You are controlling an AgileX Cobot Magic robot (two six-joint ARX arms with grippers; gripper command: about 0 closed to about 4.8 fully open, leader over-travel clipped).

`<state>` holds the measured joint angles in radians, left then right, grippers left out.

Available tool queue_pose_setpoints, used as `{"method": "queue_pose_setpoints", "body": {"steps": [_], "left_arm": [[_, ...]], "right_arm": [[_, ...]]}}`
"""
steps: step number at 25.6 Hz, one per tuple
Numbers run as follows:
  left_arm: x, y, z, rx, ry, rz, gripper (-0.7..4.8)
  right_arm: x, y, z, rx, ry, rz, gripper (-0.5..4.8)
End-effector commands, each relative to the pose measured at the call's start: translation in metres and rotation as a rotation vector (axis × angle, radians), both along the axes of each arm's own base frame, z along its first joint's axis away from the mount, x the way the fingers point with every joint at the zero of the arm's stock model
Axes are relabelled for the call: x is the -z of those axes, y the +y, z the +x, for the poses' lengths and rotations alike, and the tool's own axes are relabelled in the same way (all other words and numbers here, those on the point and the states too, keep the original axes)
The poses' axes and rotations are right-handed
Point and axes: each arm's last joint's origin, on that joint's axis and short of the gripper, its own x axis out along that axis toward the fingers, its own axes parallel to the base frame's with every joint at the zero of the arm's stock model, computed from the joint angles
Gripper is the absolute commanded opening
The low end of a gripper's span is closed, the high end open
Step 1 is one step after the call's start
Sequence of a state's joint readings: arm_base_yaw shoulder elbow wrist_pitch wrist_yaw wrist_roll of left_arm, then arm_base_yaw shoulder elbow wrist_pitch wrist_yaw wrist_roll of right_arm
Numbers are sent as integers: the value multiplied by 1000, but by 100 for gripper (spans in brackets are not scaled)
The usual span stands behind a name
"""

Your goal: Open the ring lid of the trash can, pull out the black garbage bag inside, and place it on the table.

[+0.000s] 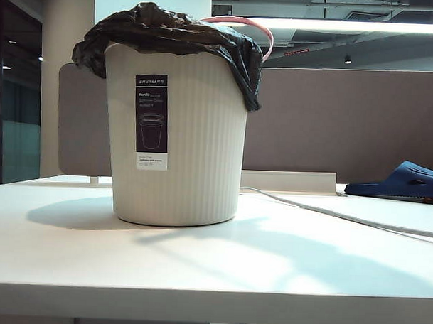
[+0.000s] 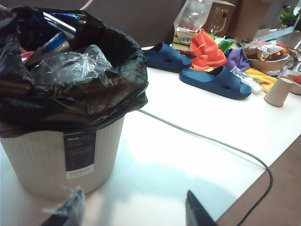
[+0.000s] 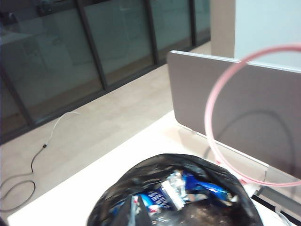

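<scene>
Trash can (image 1: 196, 147): cream-white, fine vertical ribbing; tall label (image 1: 152, 122) black above, white strip at the base, pale bin outline drawn on the black.
Black garbage bag (image 1: 171, 32): glossy black, crinkled; blue, white and silver wrappers (image 2: 56, 44) inside.
Ring lid (image 3: 221, 117): pale pink.
Table (image 1: 198, 268): white, with a white cable (image 1: 343, 215).
Slippers (image 2: 214, 82), far right: dark blue.
Cloths: orange (image 2: 207, 49) and purple (image 2: 237, 59).
Paper cup (image 2: 278, 92): beige.
Partition (image 1: 346, 124): grey-brown.
</scene>
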<state>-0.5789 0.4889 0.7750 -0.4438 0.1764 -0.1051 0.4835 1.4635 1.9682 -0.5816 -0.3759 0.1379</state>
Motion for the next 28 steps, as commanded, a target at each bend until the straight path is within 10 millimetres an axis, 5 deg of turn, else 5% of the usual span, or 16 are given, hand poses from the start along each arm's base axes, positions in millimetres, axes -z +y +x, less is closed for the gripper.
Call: {"method": "queue_pose_setpoints", "body": {"steps": [1,7,14,25,28], "left_arm": [[-4,-1,0,27,-27,-28,273],[-7,-3,3,28,-49,-48,273],[-5,-12,17,28,-20,-49,273],[4,-31,46,40,30,-11,273],[7,-31,52,23,46,0,273]], "right_arm": [[-1,3,-22,17,-65,-12,-1],[28,-3,-45,2,-94,20,-1],[93,-15,-63,37,-69,193,-1],[172,-6,-50,8,82,343,1],[185,-1,-44,-22,146,392,50]]}}
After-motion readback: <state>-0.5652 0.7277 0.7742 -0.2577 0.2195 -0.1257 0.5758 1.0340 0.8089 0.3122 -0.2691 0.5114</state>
